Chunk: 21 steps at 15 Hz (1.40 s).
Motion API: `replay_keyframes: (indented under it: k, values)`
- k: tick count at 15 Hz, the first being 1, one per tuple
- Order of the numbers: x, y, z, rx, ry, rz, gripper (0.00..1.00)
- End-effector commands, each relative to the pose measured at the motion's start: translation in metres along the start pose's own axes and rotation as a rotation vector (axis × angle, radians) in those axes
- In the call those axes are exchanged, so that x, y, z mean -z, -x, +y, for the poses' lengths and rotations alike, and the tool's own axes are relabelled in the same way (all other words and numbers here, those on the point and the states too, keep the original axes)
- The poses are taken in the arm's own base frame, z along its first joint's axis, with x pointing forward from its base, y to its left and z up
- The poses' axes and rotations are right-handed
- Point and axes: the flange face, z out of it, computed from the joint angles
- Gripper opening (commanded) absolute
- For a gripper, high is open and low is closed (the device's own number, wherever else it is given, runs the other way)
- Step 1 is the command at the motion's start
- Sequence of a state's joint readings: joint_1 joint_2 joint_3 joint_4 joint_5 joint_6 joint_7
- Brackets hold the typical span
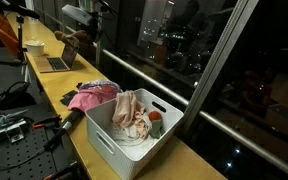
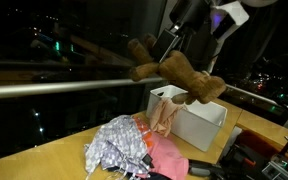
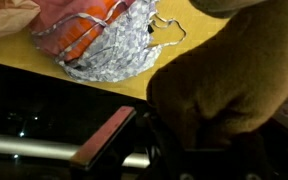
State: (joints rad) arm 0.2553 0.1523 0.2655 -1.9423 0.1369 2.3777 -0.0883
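claw (image 2: 172,58): clamped on bear, jaws nearly together with plush squeezed between them. It hangs off the arm coming in from the top of an exterior view.
bear (image 2: 179,78): brown plush, up in the air, gripped near its middle. It lies roughly sideways with limbs sticking out both ways and touches only the claw.
bear height: well above table. It sits over the bin's top in that view, but I can't tell the depth offset.
wrist view: bear (image 3: 234,70) fills the right half and hides most of the claw. One finger (image 3: 104,140) shows lower left, dark with a reddish pad.
below claw: patterned cloth (image 3: 114,45), grey-white and crumpled on the table, with an orange-pink piece just beside it.
bin (image 2: 199,125): white, open top, standing on the table.
bin contents: in an exterior view the bin (image 1: 114,140) holds a beige cloth (image 1: 129,108) draped up over the rim and a small red item (image 1: 156,117).
pink cloth (image 1: 89,95): loose heap on the table, touching the bin's side.
table (image 1: 54,85): yellow top running along the window.
far end: laptop (image 1: 59,58) open, cup (image 1: 34,47) near it, both well apart from the bin.
window (image 1: 184,40): dark, with night lights outside; a rail (image 2: 44,88) runs across it.
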Motion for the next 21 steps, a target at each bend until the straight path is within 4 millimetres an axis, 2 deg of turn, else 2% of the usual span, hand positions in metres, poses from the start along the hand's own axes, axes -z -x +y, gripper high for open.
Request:
replay_keyframes:
  k: [1,6,10,11,16,21]
  values:
    - [-0.01,-0.001,0.017,-0.001,0.012,-0.013,0.33]
    - [-0.015,0.008,0.049,-0.046,0.024,-0.03,0.67]
    - [-0.013,0.02,0.087,-0.1,0.042,-0.034,0.96]
    - [-0.013,0.023,0.094,-0.11,0.045,-0.035,0.99]
    - [-0.02,0.034,0.122,-0.146,0.067,-0.052,1.0]
    - [-0.029,0.062,0.179,-0.177,0.147,-0.088,1.0]
